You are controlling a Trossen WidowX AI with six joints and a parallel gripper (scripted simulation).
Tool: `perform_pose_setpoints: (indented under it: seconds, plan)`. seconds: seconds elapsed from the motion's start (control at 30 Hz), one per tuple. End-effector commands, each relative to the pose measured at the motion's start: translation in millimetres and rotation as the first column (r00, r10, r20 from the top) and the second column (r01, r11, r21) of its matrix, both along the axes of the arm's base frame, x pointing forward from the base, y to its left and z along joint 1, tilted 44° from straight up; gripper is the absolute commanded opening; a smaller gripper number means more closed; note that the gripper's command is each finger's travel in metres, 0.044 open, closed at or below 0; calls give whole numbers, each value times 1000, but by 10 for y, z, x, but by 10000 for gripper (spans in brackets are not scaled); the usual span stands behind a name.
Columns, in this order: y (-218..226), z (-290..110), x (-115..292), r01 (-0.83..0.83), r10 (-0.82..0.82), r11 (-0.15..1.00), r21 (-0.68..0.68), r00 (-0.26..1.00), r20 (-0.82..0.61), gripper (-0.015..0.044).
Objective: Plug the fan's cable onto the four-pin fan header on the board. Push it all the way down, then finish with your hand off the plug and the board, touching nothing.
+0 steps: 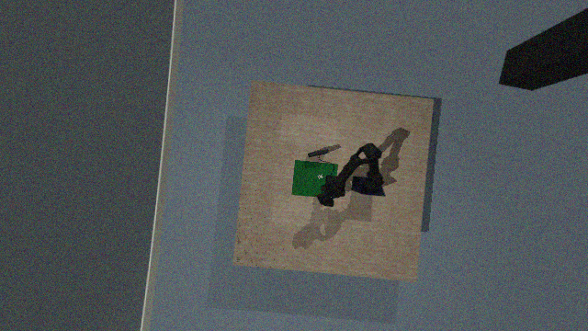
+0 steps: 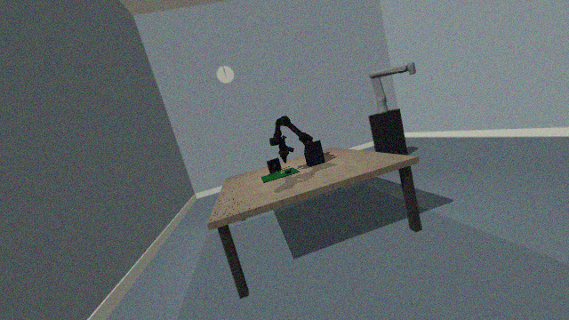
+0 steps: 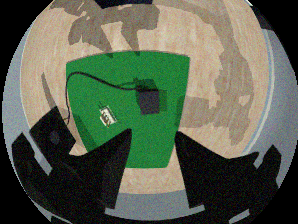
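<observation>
The green board [image 1: 303,181] [image 2: 270,178] [image 3: 172,70] lies on the table. The small pale four-pin header [image 3: 107,116] [image 1: 320,176] stands on it. The dark block-like plug [image 3: 150,103] [image 2: 289,171] rests on the board beside the header, to its right in the wrist view. The thin black cable [image 3: 90,78] curves from the plug across the board to the black fan [image 3: 52,134] [image 1: 323,151] [image 2: 274,165]. My gripper [image 3: 153,134] [image 2: 284,161] is open and empty, above the board. In the top view the arm hides the plug.
The fan stands upright just beyond the board's edge. The dark blue arm base block [image 1: 367,186] [image 2: 315,154] stands on the wooden table [image 1: 276,239] [image 2: 240,200]. A black pedestal [image 2: 388,132] carrying a grey arm stands beyond the table.
</observation>
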State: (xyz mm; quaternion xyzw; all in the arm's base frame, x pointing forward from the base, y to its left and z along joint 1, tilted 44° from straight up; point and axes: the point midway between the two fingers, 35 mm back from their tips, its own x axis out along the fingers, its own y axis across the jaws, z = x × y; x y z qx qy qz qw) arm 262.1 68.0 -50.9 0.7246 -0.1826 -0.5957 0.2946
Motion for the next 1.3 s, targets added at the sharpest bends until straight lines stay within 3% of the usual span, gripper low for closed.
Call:
perform_pose_setpoints:
  seconds: [0.0, 0.2, 0.4, 1.27]
  plan:
    - [-23, -21, -104, -109, 103, 991, -72, 991, -86, 210]
    - [-41, -41, -99, -109, 103, 991, -72, 991, -86, 210]
    - [-340, -352, -45, -109, 103, 991, -74, 991, -86, 210]
    - [-593, -615, 2, -109, 103, 991, -76, 991, -86, 210]
